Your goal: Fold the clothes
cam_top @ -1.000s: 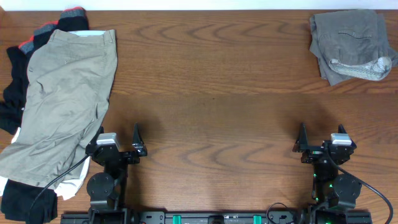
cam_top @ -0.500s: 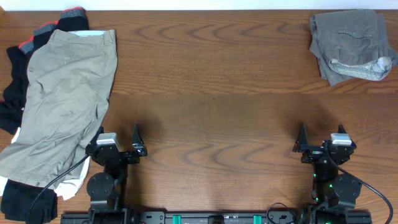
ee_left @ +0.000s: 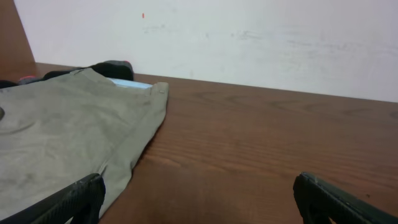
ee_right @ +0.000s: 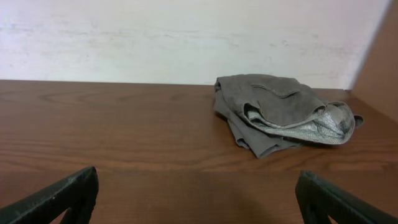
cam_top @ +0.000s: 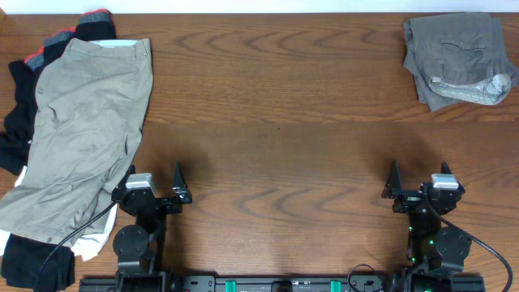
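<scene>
Khaki-beige shorts [cam_top: 85,130] lie spread flat on top of a pile at the table's left edge, also seen in the left wrist view [ee_left: 62,137]. Under them lie black pieces [cam_top: 15,150], a red-banded piece [cam_top: 61,39] and a white piece [cam_top: 99,234]. Folded dark grey shorts [cam_top: 456,53] with a pale pocket lining showing sit at the far right corner, also in the right wrist view [ee_right: 280,112]. My left gripper [cam_top: 154,180] [ee_left: 199,199] is open and empty at the khaki shorts' near right edge. My right gripper [cam_top: 419,180] [ee_right: 198,196] is open and empty, well short of the grey shorts.
The brown wooden table [cam_top: 276,122] runs to a white wall [ee_left: 249,37] at the back. Both arm bases stand at the table's front edge. A black cable [cam_top: 69,239] trails from the left arm over the pile's near end.
</scene>
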You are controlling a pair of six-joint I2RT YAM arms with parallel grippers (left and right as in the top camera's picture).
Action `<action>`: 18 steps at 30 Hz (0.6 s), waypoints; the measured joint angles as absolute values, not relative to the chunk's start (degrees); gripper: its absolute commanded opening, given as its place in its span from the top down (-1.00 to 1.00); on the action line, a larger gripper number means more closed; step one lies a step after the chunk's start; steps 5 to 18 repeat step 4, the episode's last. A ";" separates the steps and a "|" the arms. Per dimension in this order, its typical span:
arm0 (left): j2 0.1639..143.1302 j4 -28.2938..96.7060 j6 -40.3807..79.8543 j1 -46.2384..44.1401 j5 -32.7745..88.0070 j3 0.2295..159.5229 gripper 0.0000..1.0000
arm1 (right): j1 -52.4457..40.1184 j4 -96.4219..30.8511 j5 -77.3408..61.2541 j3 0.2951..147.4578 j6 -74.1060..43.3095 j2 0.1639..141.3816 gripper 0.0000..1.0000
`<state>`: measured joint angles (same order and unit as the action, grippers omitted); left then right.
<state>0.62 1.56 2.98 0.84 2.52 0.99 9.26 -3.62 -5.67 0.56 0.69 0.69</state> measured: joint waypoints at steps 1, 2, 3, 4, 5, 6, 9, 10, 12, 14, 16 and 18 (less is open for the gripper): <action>0.62 1.56 2.98 0.84 2.55 0.99 -0.96 | 9.26 -3.62 -5.67 0.56 0.69 0.69 -0.98; 0.62 1.56 2.98 0.84 2.55 0.99 -0.96 | 9.26 -3.62 -5.67 0.56 0.69 0.69 -0.99; 0.62 1.56 2.98 0.84 2.55 0.99 -0.96 | 9.26 -3.62 -5.67 0.56 0.69 0.69 -0.98; 0.62 1.56 2.98 0.84 2.52 0.99 -0.96 | 9.26 -3.62 -5.67 0.56 0.69 0.69 -0.98; 0.62 1.56 2.98 0.84 2.52 0.99 -0.96 | 9.26 -3.62 -5.67 0.56 0.69 0.69 -0.98; 0.62 1.56 2.98 0.84 2.52 0.99 -0.96 | 9.26 -3.62 -5.67 0.56 0.69 0.69 -0.98; 0.62 1.56 2.98 0.84 2.52 0.99 -0.96 | 9.26 -3.62 -5.67 0.56 0.69 0.69 -0.98; 0.62 1.56 2.98 0.84 2.52 0.99 -0.96 | 9.26 -3.62 -5.67 0.56 0.69 0.69 -0.98; 0.62 1.56 2.98 0.84 2.52 0.99 -0.96 | 9.26 -3.62 -5.67 0.56 0.69 0.69 -0.98; 0.62 1.56 2.98 0.84 2.52 0.99 -0.96 | 9.26 -3.62 -5.67 0.56 0.69 0.69 -0.98; 0.62 1.56 2.98 0.84 2.52 0.99 -0.96 | 9.26 -3.62 -5.67 0.56 0.69 0.69 -0.98; 0.62 1.56 2.98 0.84 2.52 0.99 -0.96 | 9.26 -3.62 -5.67 0.56 0.69 0.69 -0.98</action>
